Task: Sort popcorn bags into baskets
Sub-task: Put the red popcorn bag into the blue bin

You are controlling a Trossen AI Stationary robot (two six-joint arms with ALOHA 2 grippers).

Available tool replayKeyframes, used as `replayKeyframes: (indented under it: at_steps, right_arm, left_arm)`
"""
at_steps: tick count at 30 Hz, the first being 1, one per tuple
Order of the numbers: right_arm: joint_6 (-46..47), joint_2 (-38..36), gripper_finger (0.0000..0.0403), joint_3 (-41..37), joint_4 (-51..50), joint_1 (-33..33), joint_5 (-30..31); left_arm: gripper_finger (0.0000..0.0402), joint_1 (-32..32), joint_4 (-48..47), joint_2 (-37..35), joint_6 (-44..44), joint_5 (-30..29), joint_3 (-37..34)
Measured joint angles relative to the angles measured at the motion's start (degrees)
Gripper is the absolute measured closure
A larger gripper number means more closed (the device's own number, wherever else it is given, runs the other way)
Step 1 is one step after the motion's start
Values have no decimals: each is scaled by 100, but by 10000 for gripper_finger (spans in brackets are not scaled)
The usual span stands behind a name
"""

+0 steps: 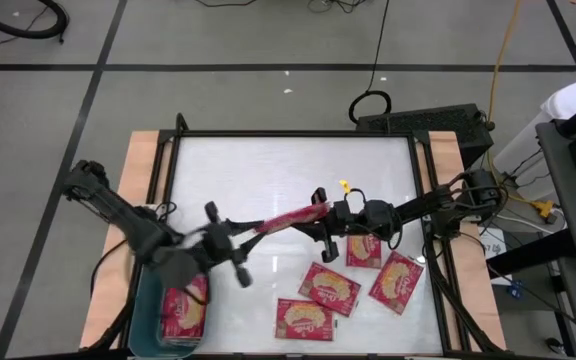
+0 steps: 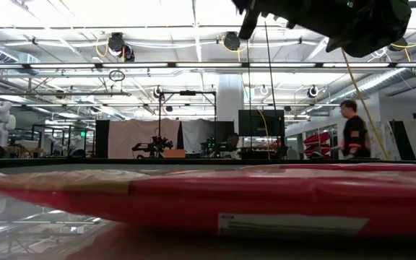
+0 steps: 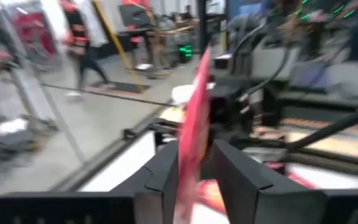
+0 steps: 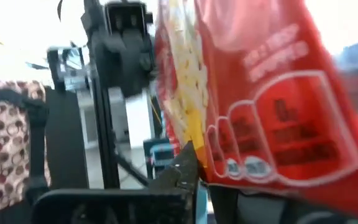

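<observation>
Handover in progress above table, right of teal basket (image 1: 146,300).
- Right gripper (image 1: 320,215): clamped on popcorn bag (image 1: 290,218).
- Left gripper (image 1: 236,238): bag's other end between fingers, grip apparently loosening.
- You: confirm one firm hold before other lets go.
- Four bags on table right of basket.

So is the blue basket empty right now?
No, the overhead view shows popcorn bags already lying inside the basket at the table's front left corner.
</observation>
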Motion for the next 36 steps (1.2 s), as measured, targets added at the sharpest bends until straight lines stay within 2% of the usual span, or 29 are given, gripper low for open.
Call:
replayKeyframes:
  at_steps: [5,10,14,19,23,30,33,36]
  right_arm:
    - [410,0,399,0,-938,59,-241]
    - [550,2,401,-2,-1894,210,-246]
    - [726,2,402,-2,-2231,299,-250]
    - [737,2,402,-2,-2320,392,-246]
    - [742,2,402,-2,-2502,408,-245]
    - [739,2,401,-2,-2785,408,-244]
    - [739,-46,388,-4,-2830,408,-244]
    - [703,-156,363,-4,-2948,410,-250]
  left_arm:
    - [247,1,-1329,-381,-1188,524,2]
    - [206,457,-2196,-348,-2004,1512,2]
    - [180,989,-2381,37,-2202,2613,-2]
    - [167,1454,-2333,475,-2208,3436,-2]
    - [198,1559,-2328,615,-2109,3686,-2]
    - [320,1451,-2322,615,-2179,3826,-2]
    - [372,1391,-2342,612,-2183,3939,-2]
    - [383,1274,-2374,607,-2274,3930,0]
